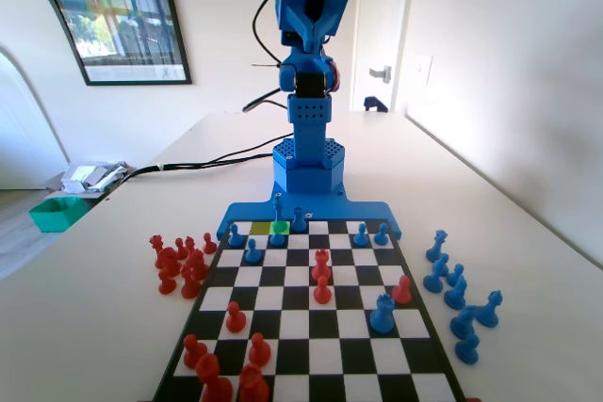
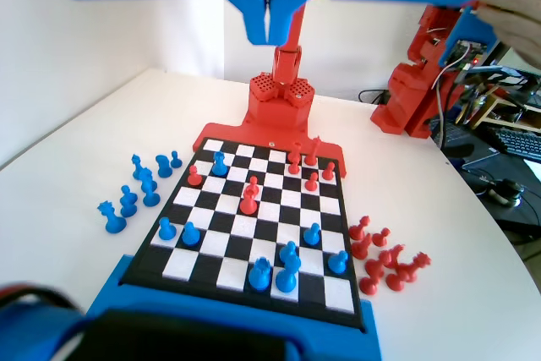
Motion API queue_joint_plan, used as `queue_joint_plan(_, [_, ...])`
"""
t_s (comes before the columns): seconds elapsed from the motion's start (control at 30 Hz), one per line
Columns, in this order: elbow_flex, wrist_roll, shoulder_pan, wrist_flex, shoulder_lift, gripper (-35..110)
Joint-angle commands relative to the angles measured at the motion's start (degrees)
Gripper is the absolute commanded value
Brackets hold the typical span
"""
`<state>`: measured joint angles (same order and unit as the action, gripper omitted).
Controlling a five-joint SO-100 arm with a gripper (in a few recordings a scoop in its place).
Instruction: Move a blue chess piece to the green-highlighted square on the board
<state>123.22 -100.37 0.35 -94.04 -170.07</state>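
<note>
On the black-and-white chequered board [image 1: 311, 317], a bright green square [image 1: 279, 227] sits beside an olive-yellow square [image 1: 259, 228], among blue pieces [image 1: 382, 313] and red pieces [image 1: 321, 265].

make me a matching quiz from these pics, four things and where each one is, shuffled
Things:
1. large stout blue piece
2. group of captured red pieces
3. green-highlighted square
4. gripper

Places or states:
a. on the table, left of the board in the fixed view
b. in the board's far row in the fixed view, right beside the olive-yellow square
c. raised high over the board, jaws together, holding nothing
d. on the board, next to a red pawn

Pairs: 1-d, 2-a, 3-b, 4-c
</note>
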Motion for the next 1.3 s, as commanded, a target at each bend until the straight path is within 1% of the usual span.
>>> queue_joint_plan(0.0, [1.41,0.0,0.0,3.25,-2.9,1])
queue_joint_plan(1.27, [1.67,-0.18,0.97,3.87,-4.92,2])
